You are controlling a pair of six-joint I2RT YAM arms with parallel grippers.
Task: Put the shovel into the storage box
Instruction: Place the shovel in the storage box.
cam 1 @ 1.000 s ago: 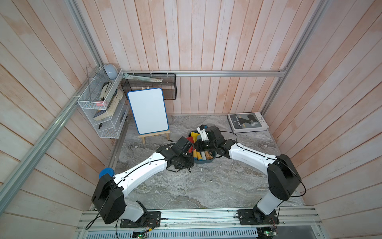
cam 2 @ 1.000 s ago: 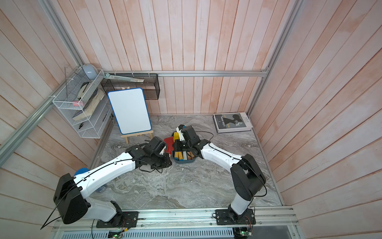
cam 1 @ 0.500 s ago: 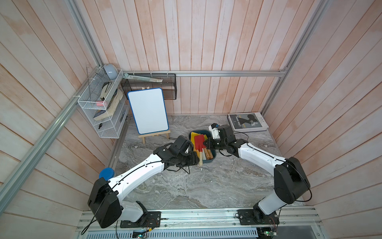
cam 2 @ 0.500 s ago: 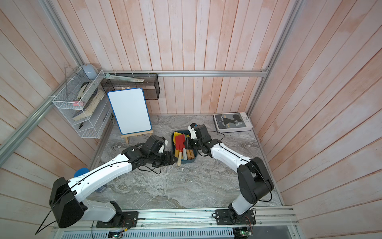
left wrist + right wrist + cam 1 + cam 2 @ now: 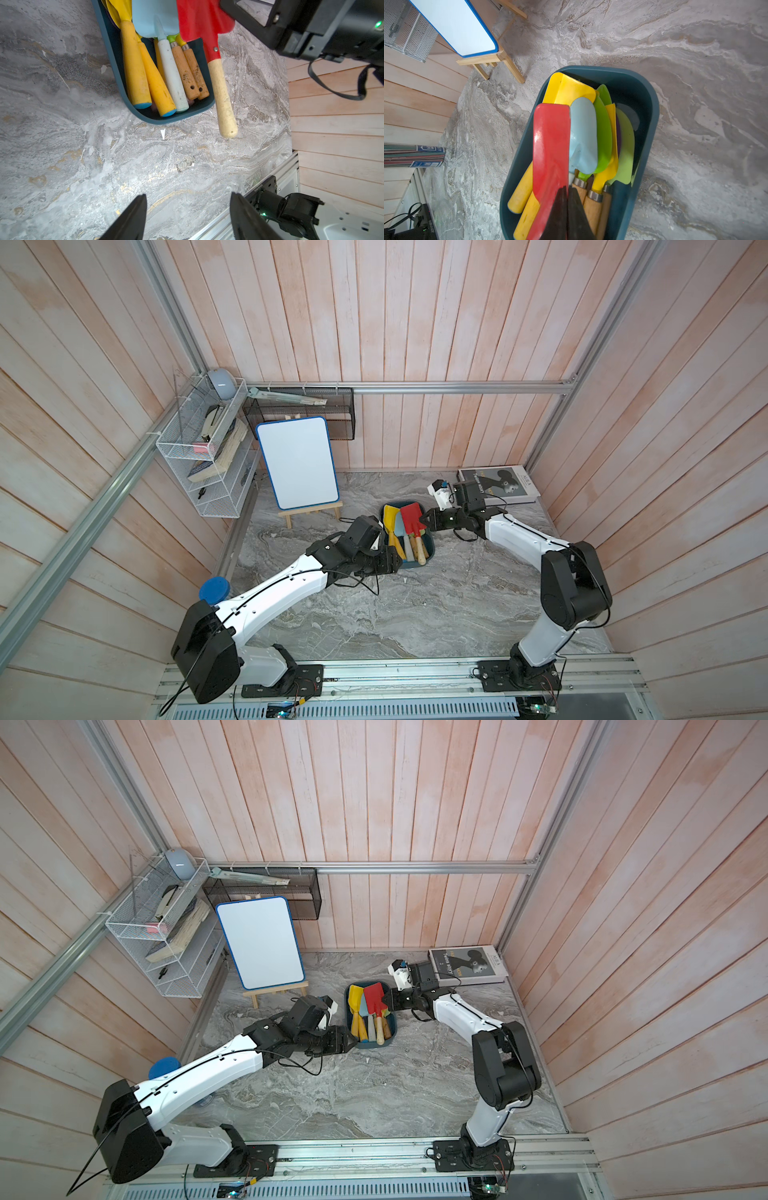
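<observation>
1. In both top views, the storage box (image 5: 431, 548) (image 5: 371, 1045) is sitting mid-table, and I am holding the red shovel (image 5: 411, 519) (image 5: 375, 997) above it, blade pointing to 12 o'clock and handle to 6. My right gripper (image 5: 426, 523) (image 5: 387, 1003) is meeting the blade from its 3 o'clock side. My left gripper (image 5: 396, 562) (image 5: 352, 1039) is hanging at the box's 8 o'clock, just beside its near corner. A whiteboard (image 5: 297, 464) (image 5: 262, 944) is standing at the box's 10 o'clock, and a book (image 5: 498, 486) (image 5: 465, 967) is lying at 2 o'clock.
2. In the left wrist view, the fingers of my left gripper (image 5: 188, 195) are standing apart over the bare marble table (image 5: 83, 155), gripping nothing. The red shovel (image 5: 223, 97) is showing its pale wooden handle across the rim of the storage box (image 5: 113, 62), beside the other shovels (image 5: 158, 68) lying inside.
3. In the right wrist view, the fingers of my right gripper (image 5: 568, 190) are pressing together on the edge of the red shovel (image 5: 550, 141) blade. I am keeping it above the yellow, pale blue and green other shovels (image 5: 583, 135) packed in the storage box (image 5: 652, 116).
</observation>
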